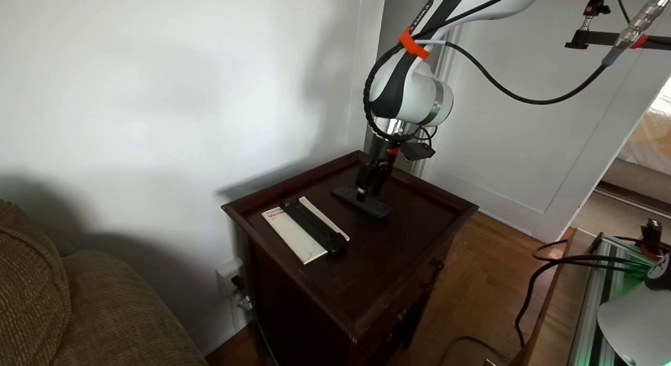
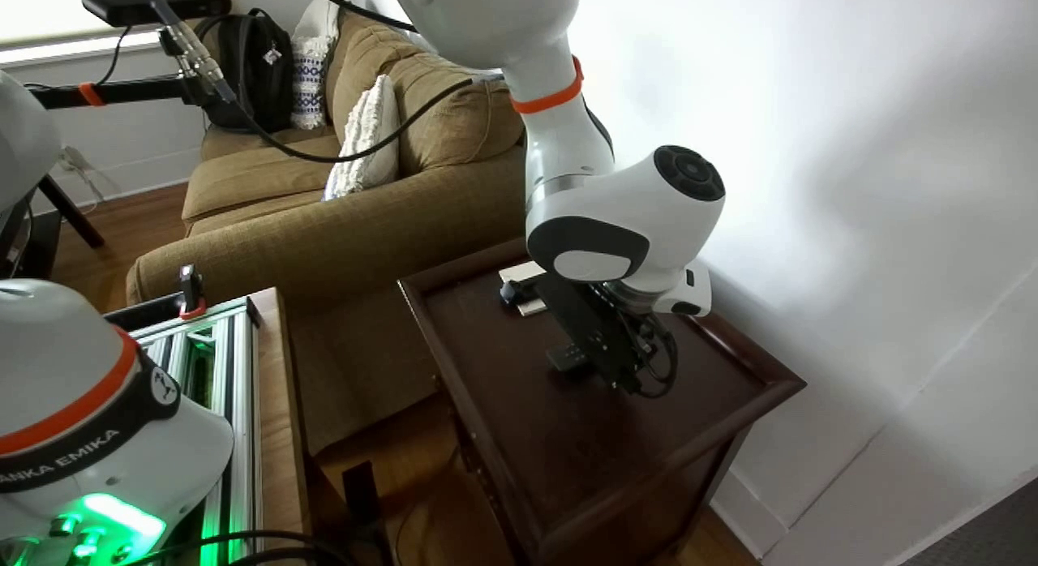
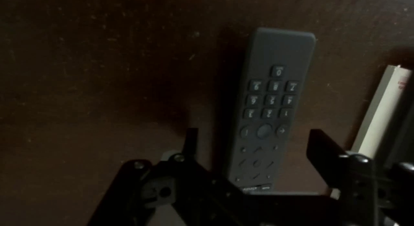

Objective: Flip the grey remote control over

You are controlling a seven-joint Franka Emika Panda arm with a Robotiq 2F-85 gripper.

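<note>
The grey remote control [image 3: 273, 90] is dark grey and oblong. It lies with its buttons up on the dark wooden cabinet top [image 1: 419, 203]; its digits read upside down in the wrist view. It also shows in both exterior views, partly covered by the gripper [image 1: 378, 206] [image 2: 565, 357]. My gripper [image 3: 253, 132] is open over the remote, one finger to each side of it, with gaps on both sides. The near end of the remote is hidden behind the gripper body in the wrist view. In an exterior view the gripper [image 1: 369, 192] points down at the remote.
A white book [image 1: 288, 231] with red lettering lies beside the remote, with a long black object [image 1: 313, 224] across it. The cabinet has a raised rim [image 2: 470, 420]. White walls [image 1: 183, 93] stand behind, and a brown sofa [image 2: 340, 242] is close by.
</note>
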